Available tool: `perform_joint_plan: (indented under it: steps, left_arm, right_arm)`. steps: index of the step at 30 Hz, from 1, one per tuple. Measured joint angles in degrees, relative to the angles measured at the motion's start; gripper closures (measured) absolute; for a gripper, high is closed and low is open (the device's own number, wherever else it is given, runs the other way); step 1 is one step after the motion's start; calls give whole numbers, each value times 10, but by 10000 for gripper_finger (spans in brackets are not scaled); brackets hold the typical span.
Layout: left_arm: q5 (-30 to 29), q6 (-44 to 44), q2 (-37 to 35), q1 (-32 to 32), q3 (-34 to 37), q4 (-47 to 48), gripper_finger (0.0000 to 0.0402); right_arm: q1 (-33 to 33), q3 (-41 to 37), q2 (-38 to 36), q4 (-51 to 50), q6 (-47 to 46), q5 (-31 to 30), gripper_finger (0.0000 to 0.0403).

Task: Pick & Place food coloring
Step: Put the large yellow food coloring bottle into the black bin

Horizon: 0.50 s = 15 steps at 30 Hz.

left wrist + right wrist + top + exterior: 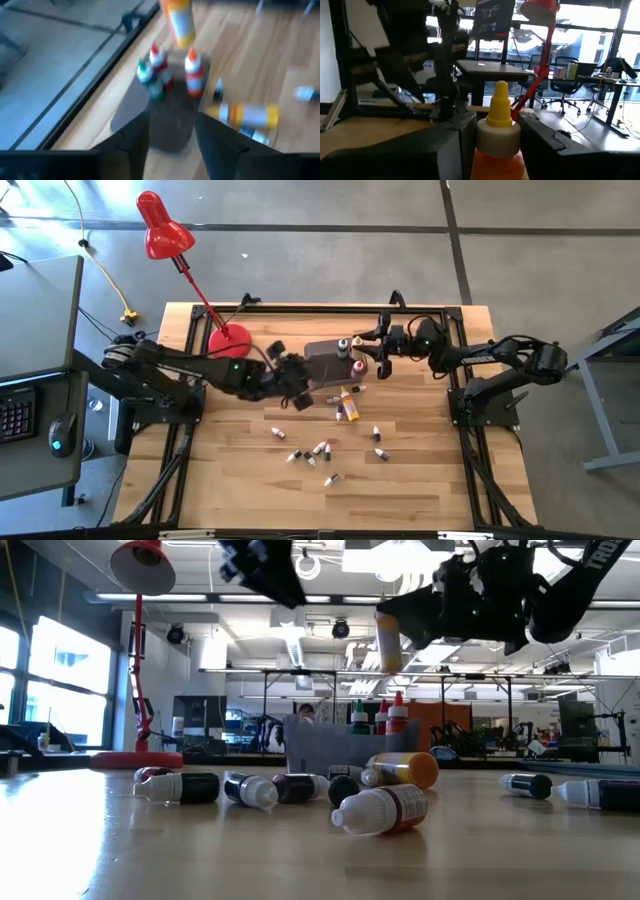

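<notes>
A dark grey tub (322, 358) stands at the table's far middle, with red and green food coloring bottles (397, 712) upright in its right end. My right gripper (378, 348) is above that end, shut on a yellow-capped orange bottle (497, 135), which also shows in the low view (388, 640). My left gripper (172, 137) is open and empty, high above the tub's left end (297, 383). Several more small bottles (320, 448) lie on their sides on the table in front of the tub, among them a yellow one (405, 768) and a red-labelled one (385, 808). My right gripper pinches the orange bottle's body (495, 160) between its two fingers, just below the white collar under the yellow cap. The fingers come about level from the table's right side. The bottle stands upright, cap up, lifted clear above the tub.
A red desk lamp stands with its base (229, 338) on the table's far left, its stem slanting to the head (160, 225) beyond the edge. Black frame rails (180, 430) run along the table's left and right sides. Bare wood lies toward the near edge.
</notes>
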<state>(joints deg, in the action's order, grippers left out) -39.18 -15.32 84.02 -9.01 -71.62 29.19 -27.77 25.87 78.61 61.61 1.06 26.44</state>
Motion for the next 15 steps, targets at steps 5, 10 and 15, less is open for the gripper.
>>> perform_joint_plan:
  steps: [5,10,15]
  left_arm:
    - [27,42,11,24,1,-70,209]
    - [29,46,16,23,0,-84,207]
    - [29,46,15,22,0,-79,207]
  right_arm:
    - [-2,0,0,-81,58,-4,285]
    - [-12,0,5,-77,66,-6,285]
    - [-11,0,5,30,38,-3,285]
